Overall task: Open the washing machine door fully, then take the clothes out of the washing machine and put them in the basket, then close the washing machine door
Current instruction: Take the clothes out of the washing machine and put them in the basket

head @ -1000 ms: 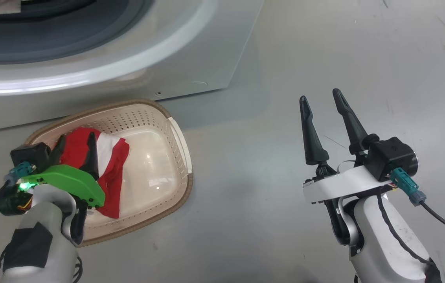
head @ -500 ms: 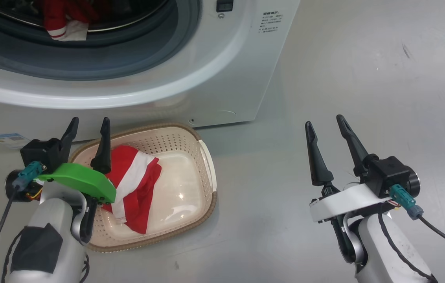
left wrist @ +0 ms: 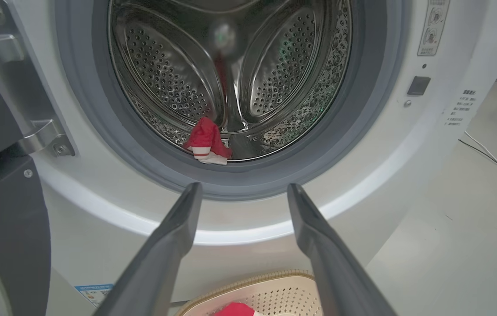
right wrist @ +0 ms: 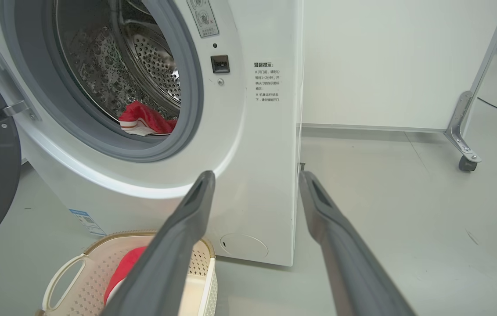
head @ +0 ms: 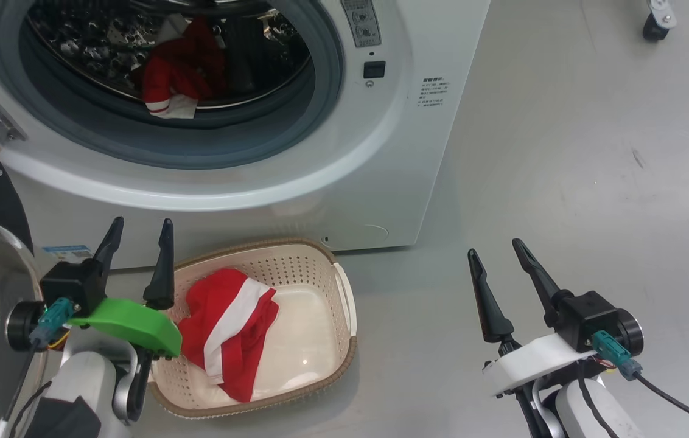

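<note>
Your left gripper (head: 142,221) is spread wide and empty, as is your right gripper (head: 494,247), well apart to the side. One red-and-white garment (head: 229,322) lies in the basket (head: 346,292); the remaining clothes (head: 177,82) sit bunched at the drum's front lip, likely light, limp and snag-prone, so pinch the raised red fold. Your left arm sits low beside the basket, fingers aimed at the opening of the washing machine (head: 405,152).

Shiny steel washing machine drum (left wrist: 165,79), glossy plastic basket (head: 286,267), fabric clothes (head: 229,322)
</note>
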`<state>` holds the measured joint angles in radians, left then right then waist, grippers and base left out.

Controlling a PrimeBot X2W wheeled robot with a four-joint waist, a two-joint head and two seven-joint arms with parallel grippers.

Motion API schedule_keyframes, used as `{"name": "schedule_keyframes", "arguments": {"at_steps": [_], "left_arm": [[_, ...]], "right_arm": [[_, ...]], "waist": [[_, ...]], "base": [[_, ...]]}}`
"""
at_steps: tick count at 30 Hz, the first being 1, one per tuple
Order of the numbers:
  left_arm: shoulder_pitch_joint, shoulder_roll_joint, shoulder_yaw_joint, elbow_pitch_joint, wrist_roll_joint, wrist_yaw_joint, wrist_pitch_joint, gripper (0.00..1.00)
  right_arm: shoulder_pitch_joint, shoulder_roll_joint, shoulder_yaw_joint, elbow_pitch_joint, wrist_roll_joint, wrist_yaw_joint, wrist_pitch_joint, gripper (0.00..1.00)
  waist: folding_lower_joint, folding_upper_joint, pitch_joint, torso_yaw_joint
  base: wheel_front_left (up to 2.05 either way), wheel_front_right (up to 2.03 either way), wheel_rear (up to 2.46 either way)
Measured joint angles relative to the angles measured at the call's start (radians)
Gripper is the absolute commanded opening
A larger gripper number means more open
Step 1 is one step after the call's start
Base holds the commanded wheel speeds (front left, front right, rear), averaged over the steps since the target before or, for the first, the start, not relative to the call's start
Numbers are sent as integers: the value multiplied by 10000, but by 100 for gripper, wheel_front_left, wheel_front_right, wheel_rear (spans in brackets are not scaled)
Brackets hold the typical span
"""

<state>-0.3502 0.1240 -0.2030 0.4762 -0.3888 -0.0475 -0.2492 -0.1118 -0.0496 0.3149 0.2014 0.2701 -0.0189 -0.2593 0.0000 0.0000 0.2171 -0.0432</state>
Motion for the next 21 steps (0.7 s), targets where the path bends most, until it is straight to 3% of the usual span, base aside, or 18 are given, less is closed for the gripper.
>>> {"name": "schedule_keyframes", "arguments": {"at_steps": [21], "left_arm": [[3038, -65, 27, -1620, 121, 895, 0, 100]], "right_arm": [[1234, 15, -554, 17, 4, 29, 0, 100]], "waist": [[0, 0, -1774, 104]], "base": [[0, 0, 0]]}}
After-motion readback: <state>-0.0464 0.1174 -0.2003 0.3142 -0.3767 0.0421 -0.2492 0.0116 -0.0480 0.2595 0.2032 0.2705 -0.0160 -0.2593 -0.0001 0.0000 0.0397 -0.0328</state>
